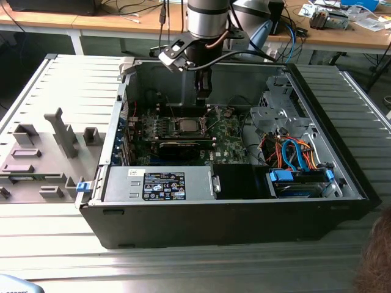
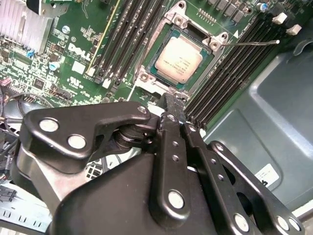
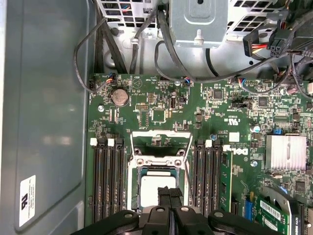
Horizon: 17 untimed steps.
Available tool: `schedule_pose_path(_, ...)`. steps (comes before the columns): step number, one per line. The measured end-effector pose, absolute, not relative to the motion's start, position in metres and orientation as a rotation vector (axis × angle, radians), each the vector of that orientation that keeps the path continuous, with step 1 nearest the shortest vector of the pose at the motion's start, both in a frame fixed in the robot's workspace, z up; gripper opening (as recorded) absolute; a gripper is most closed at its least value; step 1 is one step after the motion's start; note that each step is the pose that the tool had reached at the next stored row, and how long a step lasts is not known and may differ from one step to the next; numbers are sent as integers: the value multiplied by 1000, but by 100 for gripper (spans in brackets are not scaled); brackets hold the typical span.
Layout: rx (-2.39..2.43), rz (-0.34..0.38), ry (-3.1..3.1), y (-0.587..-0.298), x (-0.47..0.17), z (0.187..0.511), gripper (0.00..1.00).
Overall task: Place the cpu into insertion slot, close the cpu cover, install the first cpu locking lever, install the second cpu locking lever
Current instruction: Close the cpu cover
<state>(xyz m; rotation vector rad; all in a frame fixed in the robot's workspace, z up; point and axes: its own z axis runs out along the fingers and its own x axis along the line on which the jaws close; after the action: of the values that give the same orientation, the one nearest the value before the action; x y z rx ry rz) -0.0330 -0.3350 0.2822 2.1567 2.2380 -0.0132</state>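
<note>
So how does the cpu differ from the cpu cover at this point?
In the first wrist view, the cpu is a solid square with a pale metal top, while the cpu cover is a thin frame with a window cut through its middle. The cpu lies flat in the insertion slot; the cpu cover is open, clear of the cpu and not closed over it. Both are silvery, square and roughly socket-sized.

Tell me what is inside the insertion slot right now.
The cpu lies flat in the insertion slot, its silvery top facing up. The slot's centre beneath the cpu is covered and cannot be seen.
</note>
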Motion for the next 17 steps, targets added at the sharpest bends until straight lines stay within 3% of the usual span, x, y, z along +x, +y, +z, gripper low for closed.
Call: schedule_pose_path(17, 2157, -13, 2238, -335, -21, 282, 11)
